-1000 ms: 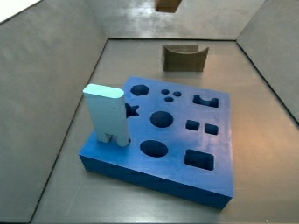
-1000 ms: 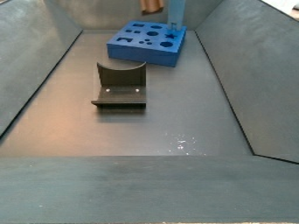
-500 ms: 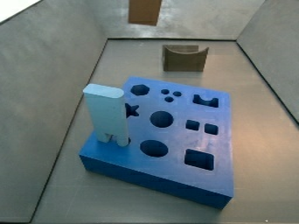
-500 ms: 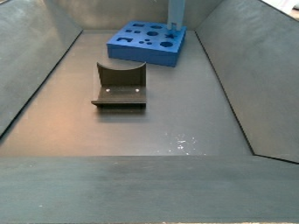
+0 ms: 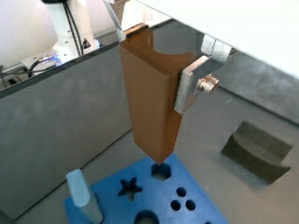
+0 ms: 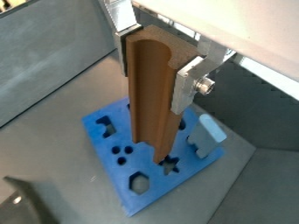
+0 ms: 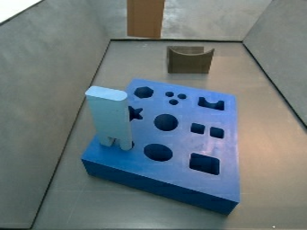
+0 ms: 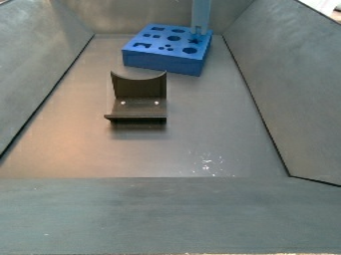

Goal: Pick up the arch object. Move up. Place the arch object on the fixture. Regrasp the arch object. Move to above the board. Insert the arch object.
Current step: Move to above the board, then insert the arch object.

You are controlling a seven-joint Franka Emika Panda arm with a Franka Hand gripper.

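The arch object [image 7: 145,19], in the claw [image 5: 163,74], has come higher.

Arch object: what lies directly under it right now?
The arch object, held upright in the gripper, hangs above the board. Its lower end hides the cut-out beneath.

A grey floor [image 8: 173,139] lies between sloping grey walls [image 7: 48,99] that form a trough-like enclosure. A bright glare patch [image 8: 206,159] shines on the floor. Beyond a wall stands pale, cluttered lab equipment [image 5: 52,44].
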